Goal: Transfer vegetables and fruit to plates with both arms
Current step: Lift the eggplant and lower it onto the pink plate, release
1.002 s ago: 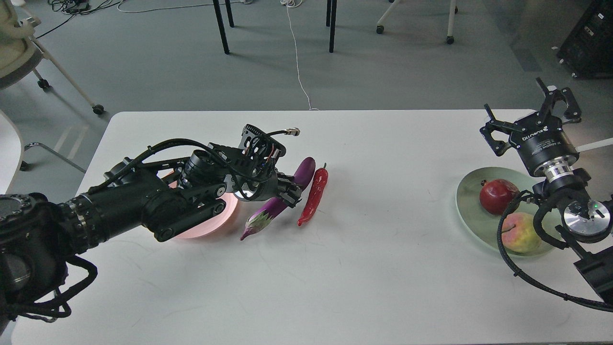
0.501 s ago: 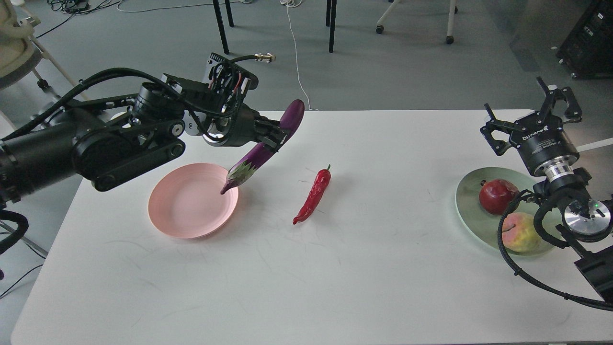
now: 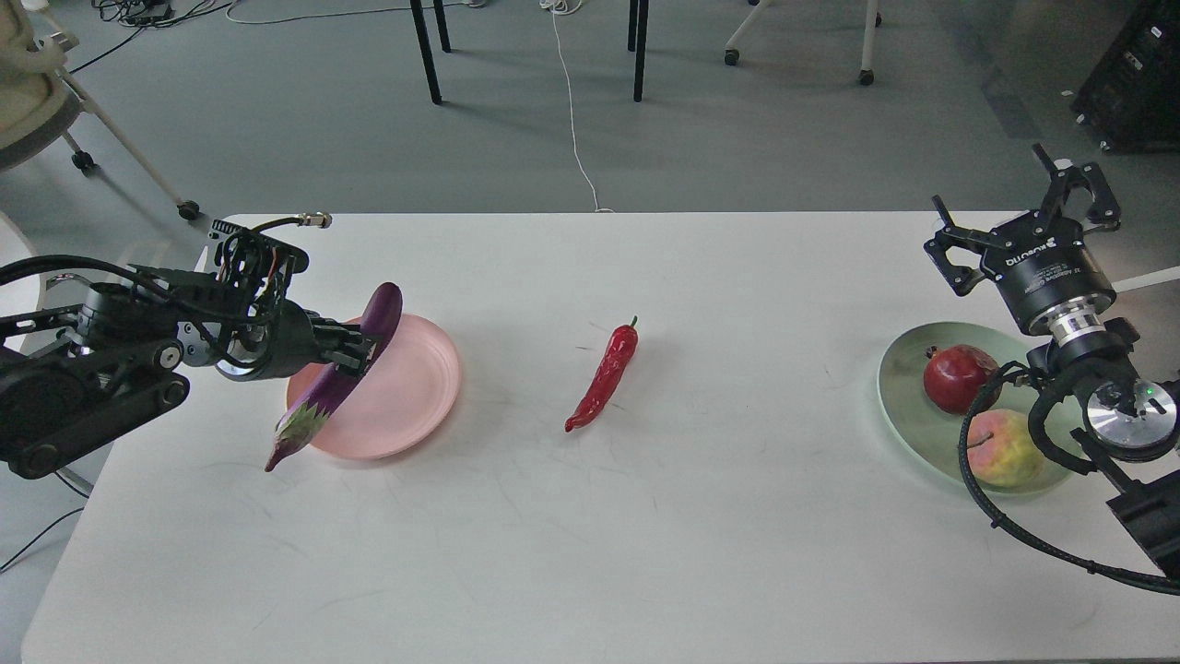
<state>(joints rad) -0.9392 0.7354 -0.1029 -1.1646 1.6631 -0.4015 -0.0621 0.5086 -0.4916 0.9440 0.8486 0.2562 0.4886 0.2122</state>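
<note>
Lowering from its earlier height, our left end effector (image 3: 355,353) grasps the eggplant (image 3: 336,380) over the pink plate (image 3: 415,383); release follows; chili (image 3: 604,378) remains.

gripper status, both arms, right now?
Left gripper: closed on the eggplant, held over the pink plate.
Right gripper: open, holding nothing, raised behind the green plate.

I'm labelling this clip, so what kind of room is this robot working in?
Probably a lab or office: a plain white table on grey floor, cables trailing across it, wheeled chairs nearby, and dark equipment in the corner.
</note>
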